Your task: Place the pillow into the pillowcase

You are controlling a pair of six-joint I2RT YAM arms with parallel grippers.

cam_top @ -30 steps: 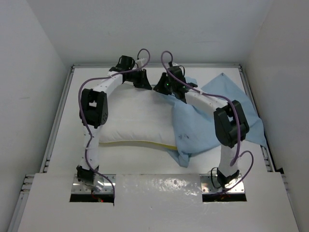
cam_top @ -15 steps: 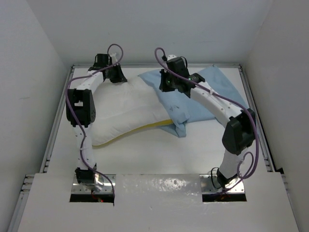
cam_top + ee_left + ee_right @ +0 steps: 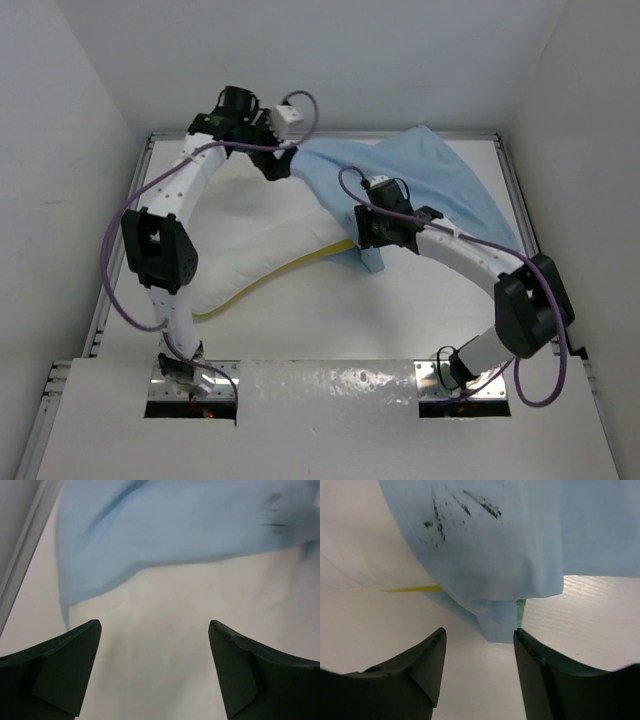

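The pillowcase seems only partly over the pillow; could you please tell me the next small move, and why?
Probably close the right claw on the pillowcase corner ahead of it: it and the left claw stand open and empty, and the case covers only one end of the pillow.

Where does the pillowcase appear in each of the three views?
Top view: the pillowcase lies at upper centre and right, overlapping the right end of the pillow.
Left wrist: pillowcase across the top, above the pillow.
Right wrist: pillowcase at upper centre and right, one corner hanging low at centre.
Shared landmark: the white pillow beside it, at upper left in the right wrist view.
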